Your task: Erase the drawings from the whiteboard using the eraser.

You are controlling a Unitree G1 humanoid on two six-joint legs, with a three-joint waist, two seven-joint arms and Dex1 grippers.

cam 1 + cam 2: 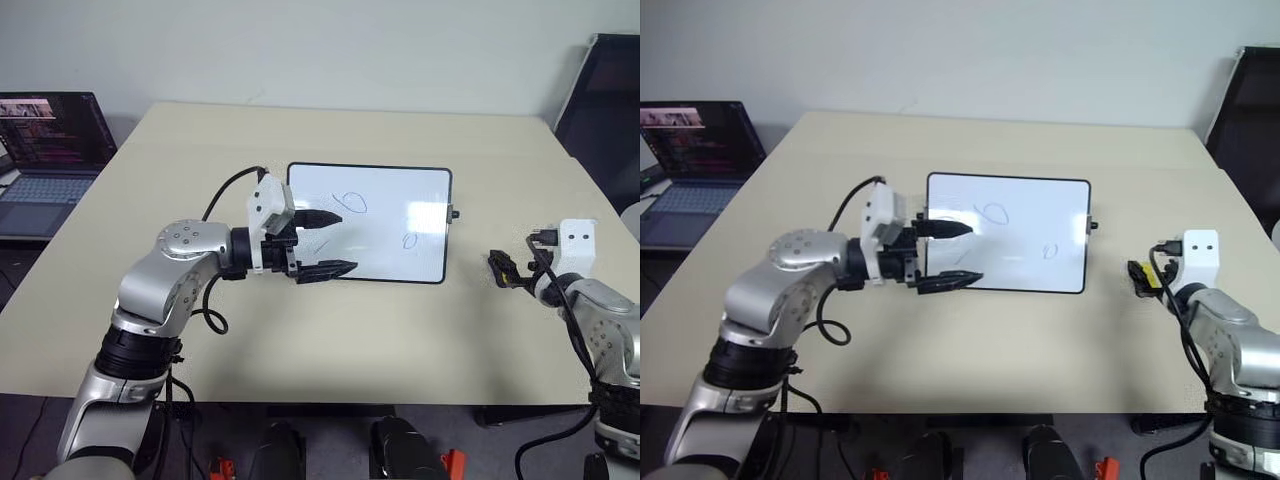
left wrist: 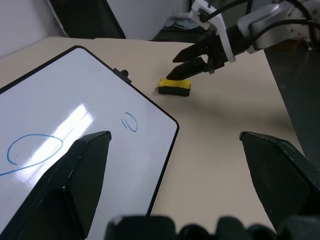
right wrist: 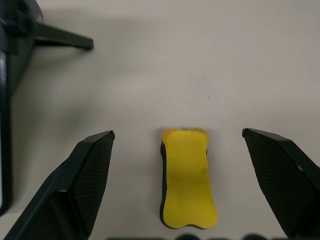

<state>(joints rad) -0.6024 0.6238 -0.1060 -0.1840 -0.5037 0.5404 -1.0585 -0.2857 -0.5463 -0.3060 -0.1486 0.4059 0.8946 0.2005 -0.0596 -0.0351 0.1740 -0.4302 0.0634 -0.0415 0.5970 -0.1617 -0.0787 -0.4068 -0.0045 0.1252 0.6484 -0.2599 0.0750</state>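
Two tools stand wide apart, holding nothing; the right tool [image 3: 177, 145] straddles the small yellow oblong eraser [image 3: 187, 176], which lies on the beige table [image 1: 330, 330] just right of the glossy black-framed whiteboard [image 1: 400, 225], likely lined up for pickup; the left tool [image 1: 322, 243] hovers over the whiteboard's left edge, perhaps to steady it; thin marker drawings [image 1: 352, 203] remain unerased.

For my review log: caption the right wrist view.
Open right gripper fingers straddle the yellow eraser lying on the table.
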